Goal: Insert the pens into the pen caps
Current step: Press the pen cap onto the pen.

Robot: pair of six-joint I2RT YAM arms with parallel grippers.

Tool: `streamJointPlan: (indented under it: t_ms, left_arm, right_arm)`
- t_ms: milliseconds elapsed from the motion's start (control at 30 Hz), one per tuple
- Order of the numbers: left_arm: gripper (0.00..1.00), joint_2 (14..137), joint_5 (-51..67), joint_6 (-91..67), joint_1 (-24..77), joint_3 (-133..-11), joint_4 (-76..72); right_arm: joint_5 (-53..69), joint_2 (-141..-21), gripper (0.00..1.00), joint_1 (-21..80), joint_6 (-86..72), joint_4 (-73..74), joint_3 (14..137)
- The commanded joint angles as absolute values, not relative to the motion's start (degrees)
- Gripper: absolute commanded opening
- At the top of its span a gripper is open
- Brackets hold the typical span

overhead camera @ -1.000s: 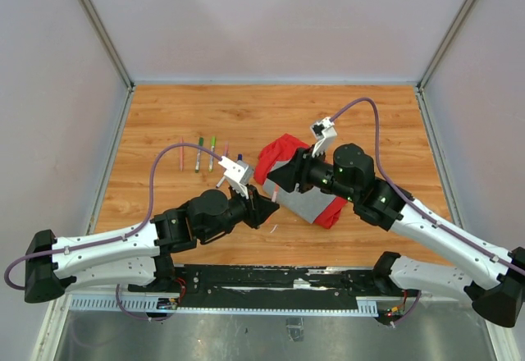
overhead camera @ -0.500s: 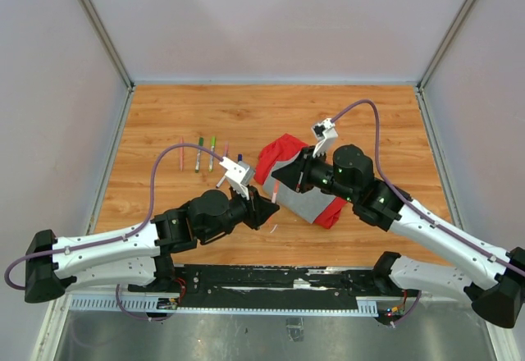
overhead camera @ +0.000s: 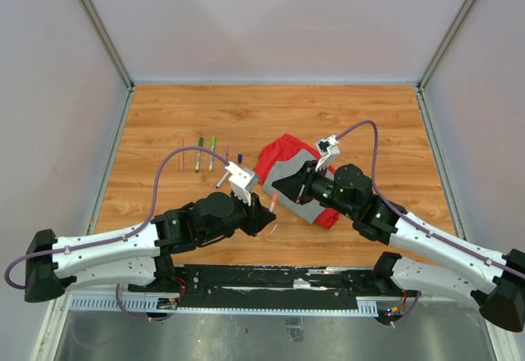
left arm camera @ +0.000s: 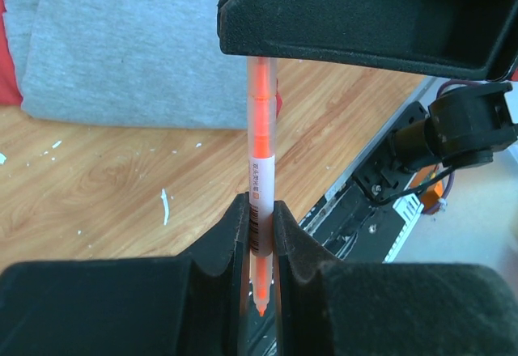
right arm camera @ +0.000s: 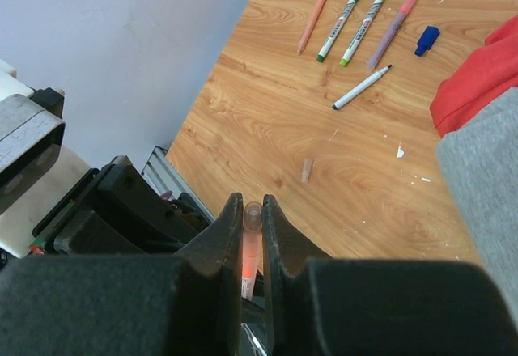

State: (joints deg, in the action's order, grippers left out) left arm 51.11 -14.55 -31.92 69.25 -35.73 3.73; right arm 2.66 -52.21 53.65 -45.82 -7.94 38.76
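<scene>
An orange pen (left arm camera: 261,141) with a white barcoded barrel stands between my two grippers; it also shows in the top view (overhead camera: 273,203). My left gripper (left arm camera: 261,235) is shut on its barrel, orange tip pointing back between the jaws. My right gripper (right arm camera: 252,226) is shut on a translucent pen cap (right arm camera: 252,214) that sits over the pen's other end. In the top view the left gripper (overhead camera: 267,216) and right gripper (overhead camera: 279,189) meet nose to nose above the table. Several other pens (right arm camera: 370,16) and a blue cap (right arm camera: 426,39) lie at the far left.
A red-and-grey cloth (overhead camera: 299,182) lies under the right arm. A white pen with a black tip (right arm camera: 362,87) and a small clear cap (right arm camera: 306,170) lie loose on the wood. White scraps dot the table near the cloth (left arm camera: 164,206).
My right gripper has come down and forward toward the left gripper. The right gripper, open before, is now shut on the end of the orange pen held in the left gripper.
</scene>
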Motion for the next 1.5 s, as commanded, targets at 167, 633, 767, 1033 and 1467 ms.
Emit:
streamJointPlan:
  t_ms: [167, 633, 767, 1033, 1467]
  left_arm:
    - [0.00, 47.9, -17.2, -32.0, 69.1, -43.5, -7.1]
    - [0.01, 47.5, -20.5, -30.8, 69.1, -47.8, -7.0]
    - [0.00, 47.4, -20.7, -30.8, 69.1, -47.7, -7.2]
    - [0.01, 47.8, -21.1, -30.3, 69.1, -48.3, -7.1]
    - [0.01, 51.2, -19.8, -32.2, 69.1, -47.5, -1.8]
  right_arm:
    - [0.9, -53.9, 0.00, 62.0, -48.7, -1.5, 33.7]
    - [-1.3, -55.8, 0.01, 69.5, -48.8, -2.8, 30.8]
    - [-2.7, -55.9, 0.01, 70.6, -49.3, -3.8, 29.7]
    - [-4.0, -57.6, 0.01, 72.6, -49.9, -6.8, 28.4]
    - [-19.6, -50.2, 0.01, 71.9, -40.2, -2.6, 36.0]
